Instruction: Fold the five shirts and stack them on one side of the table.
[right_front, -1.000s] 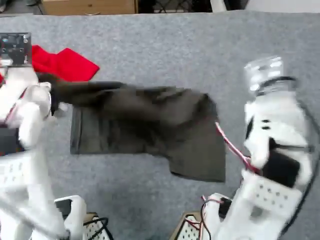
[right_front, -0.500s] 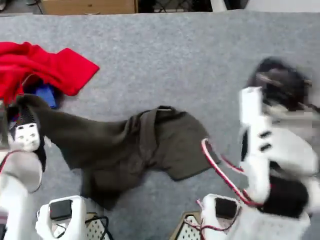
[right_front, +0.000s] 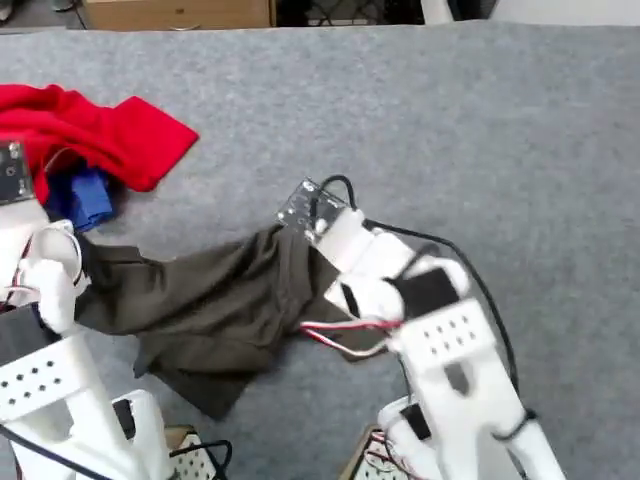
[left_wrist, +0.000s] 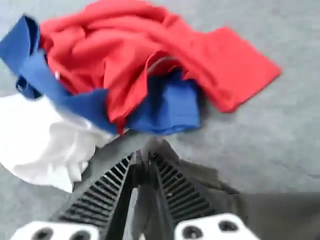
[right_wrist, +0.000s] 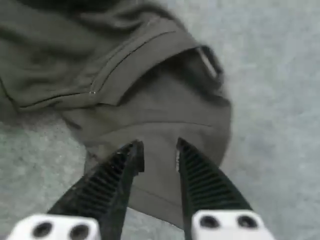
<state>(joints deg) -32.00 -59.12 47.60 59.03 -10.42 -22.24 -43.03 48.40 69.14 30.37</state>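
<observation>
One olive shirt (right_front: 205, 300) lies crumpled at the near centre of the surface (right_front: 450, 110). Left end effector (left_wrist: 146, 159) pinches its left end; right end effector (right_wrist: 159, 148), narrowly parted, hangs above its right end.

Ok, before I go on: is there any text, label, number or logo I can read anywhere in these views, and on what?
No text can be read.
No print shows on the dark shirt, red shirt, blue shirt or white shirt.
Any marking on the circuit board, on the arm over the dark shirt, is too small to read.
</observation>
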